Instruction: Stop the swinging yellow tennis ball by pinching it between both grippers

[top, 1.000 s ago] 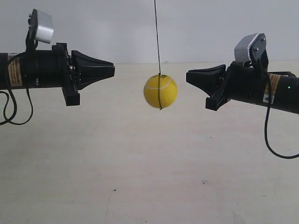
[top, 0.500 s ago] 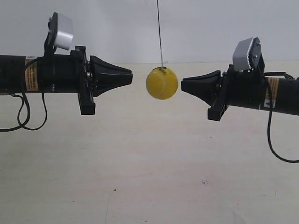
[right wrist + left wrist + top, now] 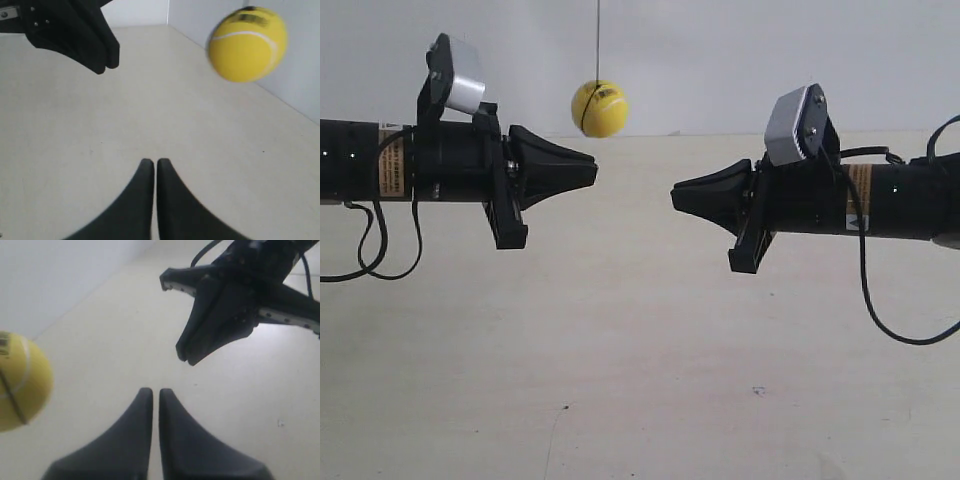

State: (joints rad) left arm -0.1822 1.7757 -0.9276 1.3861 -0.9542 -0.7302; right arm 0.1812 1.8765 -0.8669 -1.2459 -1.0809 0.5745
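The left gripper [image 3: 155,390] and right gripper [image 3: 151,161] each have their smooth, black, tapered fingers pressed together, gripping nothing. In the exterior view's upper centre, the fuzzy yellow tennis ball [image 3: 599,108] hangs on a thin dark string [image 3: 597,40], above both cone-shaped tips and touching neither.

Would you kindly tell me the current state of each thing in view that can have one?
yellow tennis ball: hanging on its string, touching neither end effector.
string: straight, running up out of the exterior view.
left end effector: shut, holding nothing.
right end effector: shut, holding nothing.
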